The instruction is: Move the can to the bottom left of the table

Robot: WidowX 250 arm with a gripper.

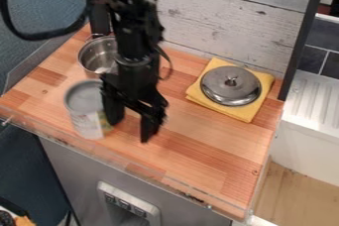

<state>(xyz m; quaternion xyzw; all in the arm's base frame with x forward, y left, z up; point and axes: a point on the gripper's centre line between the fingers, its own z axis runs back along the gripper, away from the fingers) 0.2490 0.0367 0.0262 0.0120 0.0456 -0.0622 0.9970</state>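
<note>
My black gripper [132, 129] hangs over the left half of the wooden table [205, 141], its two fingers spread with wood showing between them. Directly left of it stands the can [86, 122], upright, with a grey top and a pale label, close to the table's front left edge. The gripper's left finger overlaps the can's right side in the view; whether they touch, I cannot tell.
A steel pot [92, 57] stands behind the can, partly covered by the arm. At the back right a metal lid [231, 85] lies on a folded yellow cloth [244, 113]. A low clear rim [142, 171] runs along the front edge, and a whitewashed plank wall rises behind.
</note>
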